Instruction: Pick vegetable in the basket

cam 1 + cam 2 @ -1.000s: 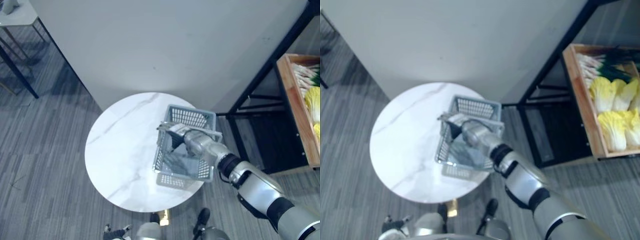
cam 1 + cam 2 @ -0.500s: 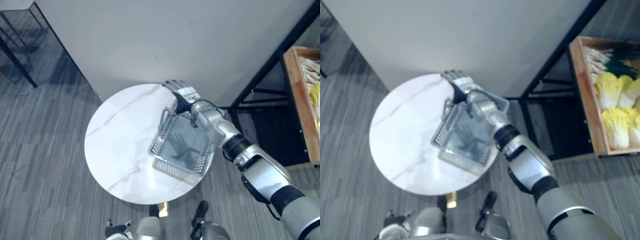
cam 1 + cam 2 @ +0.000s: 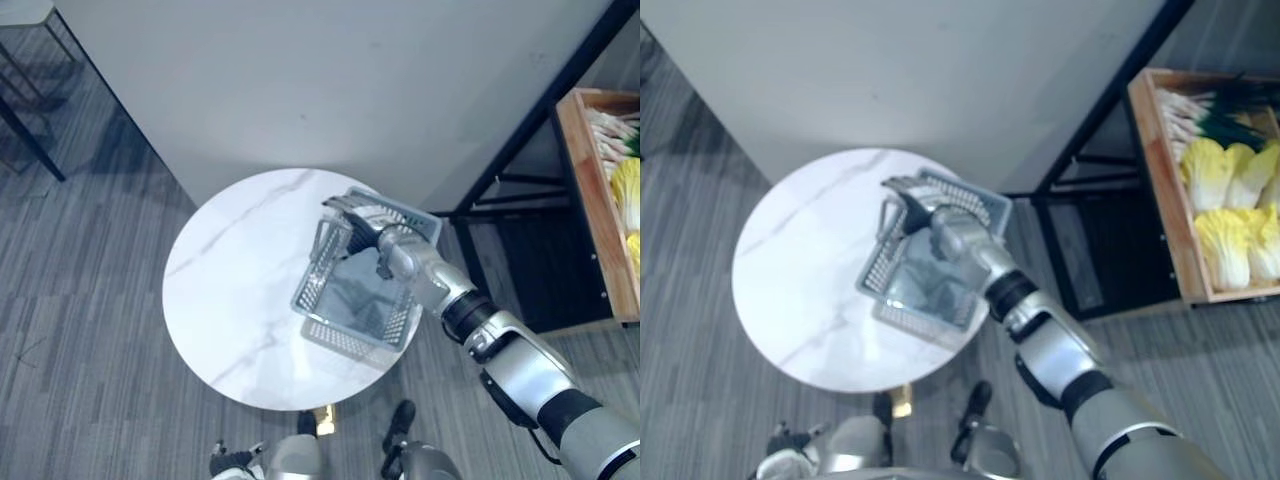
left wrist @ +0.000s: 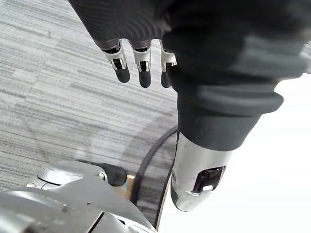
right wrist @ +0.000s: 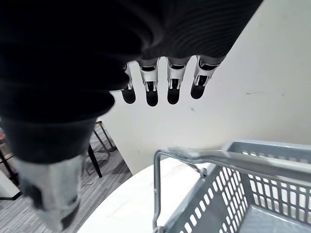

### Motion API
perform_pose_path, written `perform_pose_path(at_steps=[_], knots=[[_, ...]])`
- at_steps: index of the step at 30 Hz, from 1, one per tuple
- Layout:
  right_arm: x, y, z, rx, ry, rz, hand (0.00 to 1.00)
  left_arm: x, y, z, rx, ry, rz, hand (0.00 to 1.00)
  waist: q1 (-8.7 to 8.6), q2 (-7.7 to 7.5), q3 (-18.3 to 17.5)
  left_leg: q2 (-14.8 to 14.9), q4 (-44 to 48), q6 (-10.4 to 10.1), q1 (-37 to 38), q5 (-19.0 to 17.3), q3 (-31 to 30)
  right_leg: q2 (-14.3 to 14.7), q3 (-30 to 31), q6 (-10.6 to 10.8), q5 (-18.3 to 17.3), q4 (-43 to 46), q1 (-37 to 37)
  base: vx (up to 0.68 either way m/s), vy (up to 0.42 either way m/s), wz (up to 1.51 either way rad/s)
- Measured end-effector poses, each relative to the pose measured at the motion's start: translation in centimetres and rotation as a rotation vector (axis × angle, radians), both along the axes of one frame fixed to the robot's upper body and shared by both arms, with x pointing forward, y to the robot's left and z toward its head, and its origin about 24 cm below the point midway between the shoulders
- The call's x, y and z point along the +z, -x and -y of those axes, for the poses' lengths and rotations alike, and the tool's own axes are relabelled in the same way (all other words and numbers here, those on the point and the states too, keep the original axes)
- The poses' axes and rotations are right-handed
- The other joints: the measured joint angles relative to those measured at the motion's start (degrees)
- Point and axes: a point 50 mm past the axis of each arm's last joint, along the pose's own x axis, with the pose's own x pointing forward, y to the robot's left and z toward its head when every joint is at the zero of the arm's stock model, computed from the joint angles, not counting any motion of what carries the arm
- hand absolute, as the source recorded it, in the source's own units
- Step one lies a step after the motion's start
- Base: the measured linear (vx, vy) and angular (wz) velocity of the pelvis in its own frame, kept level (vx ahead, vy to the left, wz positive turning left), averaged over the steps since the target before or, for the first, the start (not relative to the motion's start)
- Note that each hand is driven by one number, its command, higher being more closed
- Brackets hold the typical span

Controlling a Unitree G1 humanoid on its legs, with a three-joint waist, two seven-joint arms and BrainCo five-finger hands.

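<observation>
Cabbages (image 3: 1215, 175), pale yellow and leafy, lie beside white-stalked green onions (image 3: 1180, 108) in a wooden crate (image 3: 1160, 185), well apart from the round marble-patterned table (image 3: 230, 290). On that table sits a grey plastic basket (image 3: 345, 338) with slotted walls (its bare floor showing). The right hand (image 3: 372, 232) hovers above it, fingers (image 5: 151, 92) straight and gripping nothing, apart from the upright handle (image 5: 156, 189). The left hand (image 4: 143, 73) hangs relaxed over striped carpet (image 4: 48, 97).

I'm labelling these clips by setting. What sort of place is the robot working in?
Probably a mock grocery corner: a wooden crate of pale yellow cabbages, a grey plastic shopping basket on a round white marble table, grey carpet.
</observation>
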Motion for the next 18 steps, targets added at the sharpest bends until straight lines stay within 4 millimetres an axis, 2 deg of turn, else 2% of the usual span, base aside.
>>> perform_pose_path(at_steps=[3,11,18], knots=[[-0.2,-0.6,0.6,-0.046,-0.009,-0.025,0.00,0.0,0.0,0.0,-0.002,0.002,0.003,0.00,0.20,0.00,0.0,0.0,0.0,0.0,0.0,0.0,0.0,0.0,0.0,0.0,0.0,0.0,0.0,0.00,0.000,0.00],[1.5,-2.0,1.9,-0.131,-0.017,0.014,0.00,0.2,-0.4,0.1,-0.021,0.005,0.018,0.00,1.00,0.00,0.0,0.0,0.0,0.0,-1.1,0.0,-0.1,0.0,-0.1,0.0,0.0,0.0,-0.9,0.00,0.000,0.01],[1.5,-2.3,2.4,-0.163,-0.005,0.016,0.00,0.4,-1.2,0.2,-0.043,-0.001,0.043,0.00,1.29,0.16,2.6,-0.3,0.2,0.0,-1.5,0.0,-1.0,-0.5,-0.9,0.0,0.0,0.3,-1.0,0.00,0.011,0.06]])
